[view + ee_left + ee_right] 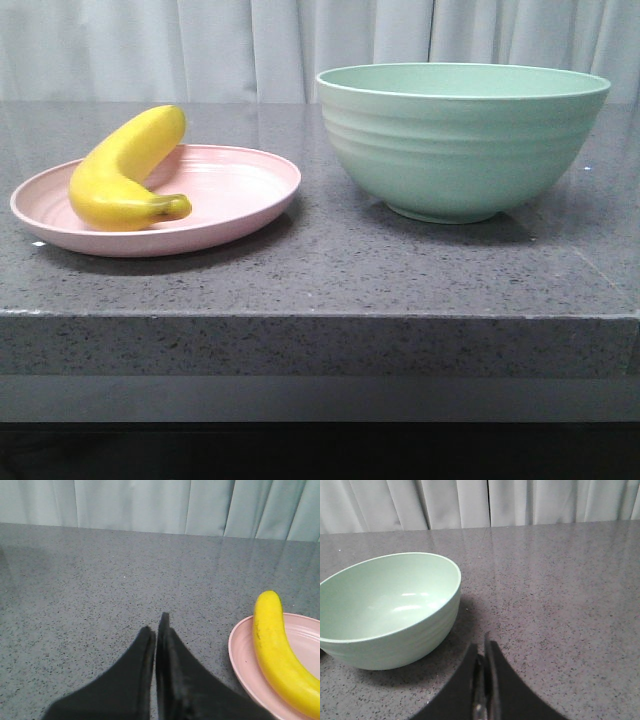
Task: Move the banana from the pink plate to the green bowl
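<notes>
Your short, glossy yellow plastic banana (125,170) lies on the shallow matte pink plate (240,215) at nine o'clock of the deep ridged mint-green bowl (462,140) (empty, ready to receive). Both tools, left (156,630) and right (482,650), are pinched together, holding nothing, above the speckled grey tabletop (400,270).

Banana (120,172): bright glossy yellow; stem tip greenish-brown with a dark end.
Pink plate (245,190): pale matte pink, smooth, plain inner surface.
Green bowl (462,140): mint green, horizontal ridges below the rim; inside plain, paler green with white glints.
Counter (330,270): dark grey stone, finely speckled in black and white.
Curtain (260,45): pale grey-white, vertical folds.
Left fingers (145,650): matte black.
Right fingers (495,665): matte black.
</notes>
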